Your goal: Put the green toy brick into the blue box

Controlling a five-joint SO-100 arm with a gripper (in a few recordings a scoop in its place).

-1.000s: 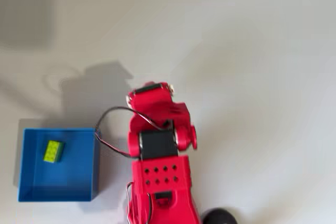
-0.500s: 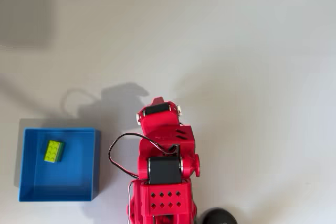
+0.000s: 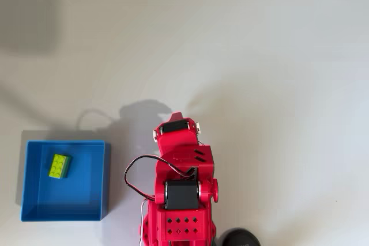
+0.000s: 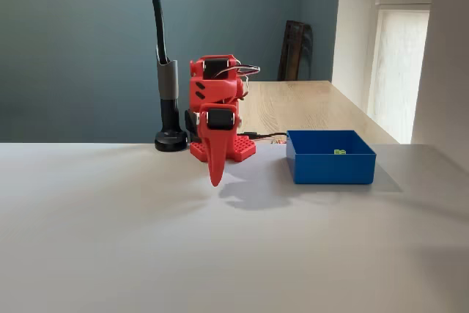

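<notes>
The green toy brick [image 3: 59,165] lies studs up inside the blue box [image 3: 106,184], near its far left corner in the overhead view. In the fixed view only a sliver of the green toy brick [image 4: 340,152] peeks over the wall of the blue box [image 4: 330,168]. The red arm [image 3: 180,180] is folded back over its base, right of the box and apart from it. My gripper [image 4: 215,179] points down at a slant just above the table, left of the box in the fixed view, its jaws together with nothing between them.
A black stand with a round foot [image 4: 171,139] rises just beside the arm's base, and its foot [image 3: 239,238] shows at the bottom edge of the overhead view. A wooden table [image 4: 308,104] lies beyond the white one.
The arm has swung right, away from the box, and pulled back toward its base. The brick has stayed still in the box.
</notes>
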